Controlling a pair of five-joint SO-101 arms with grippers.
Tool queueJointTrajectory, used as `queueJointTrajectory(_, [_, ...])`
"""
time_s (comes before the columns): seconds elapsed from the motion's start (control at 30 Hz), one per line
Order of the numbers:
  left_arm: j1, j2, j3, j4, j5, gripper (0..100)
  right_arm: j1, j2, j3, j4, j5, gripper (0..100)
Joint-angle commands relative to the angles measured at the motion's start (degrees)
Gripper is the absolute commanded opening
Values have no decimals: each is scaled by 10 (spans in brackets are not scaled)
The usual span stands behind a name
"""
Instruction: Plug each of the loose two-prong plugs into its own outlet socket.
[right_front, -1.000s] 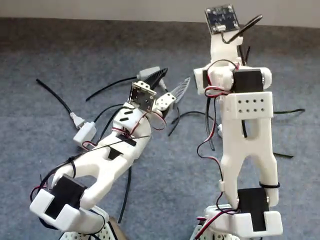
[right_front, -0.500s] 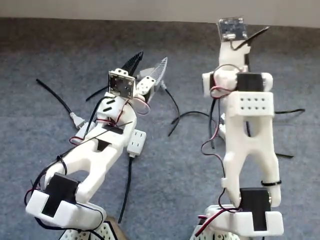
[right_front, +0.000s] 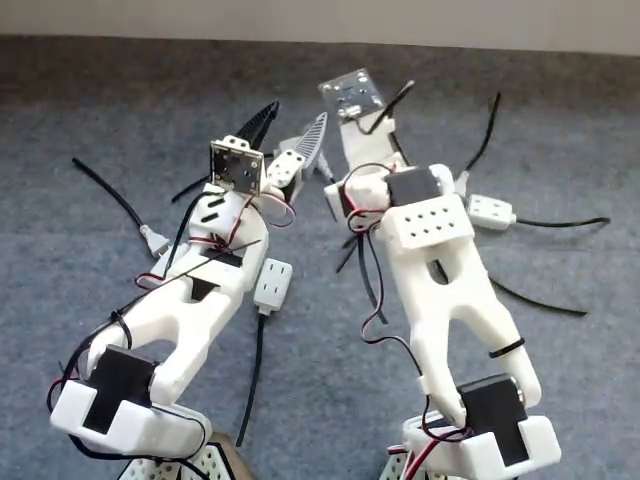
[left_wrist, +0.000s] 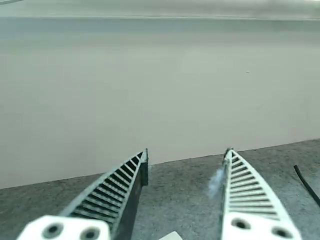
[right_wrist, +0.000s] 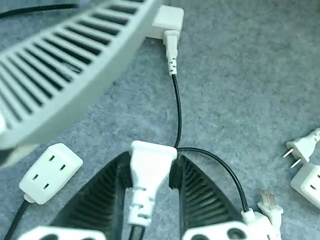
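White moulded plug body (right_wrist: 150, 170), far centre, is clamped in right gripper (right_wrist: 152, 156), long axis along the jaws, cord end toward the wrist. White slotted outlet socket (right_wrist: 50, 172) lies just beside. Left gripper (left_wrist: 186, 151) gapes empty.

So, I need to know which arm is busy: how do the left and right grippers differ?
The left gripper is open and empty; the right gripper is shut on a white cord end. The left gripper faces the wall; the right gripper points down at the carpet. Both sit over the carpet.
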Motion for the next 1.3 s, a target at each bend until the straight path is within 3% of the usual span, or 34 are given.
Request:
queueJointTrajectory(0.0, [0,-7,-22,-14,4,234,-24,-35,-3,-9,6,13])
queueJointTrajectory(0.27, [19,-5,-19,-14,4,234,-80,-183,17,-11,7,13])
queueJointTrajectory(0.4, [28,-8,-9,-15,4,234,-101,-199,40,-12,47,13])
queueJointTrajectory(0.63, [28,-8,6,-53,4,234,-98,-205,36,-11,53,13])
queueJointTrajectory(1.0, [40,-3,7,-54,4,234,-23,-206,9,5,53,13])
queueJointTrajectory(1.27, [-7,-5,-11,-88,4,234,-20,-206,2,16,64,13])
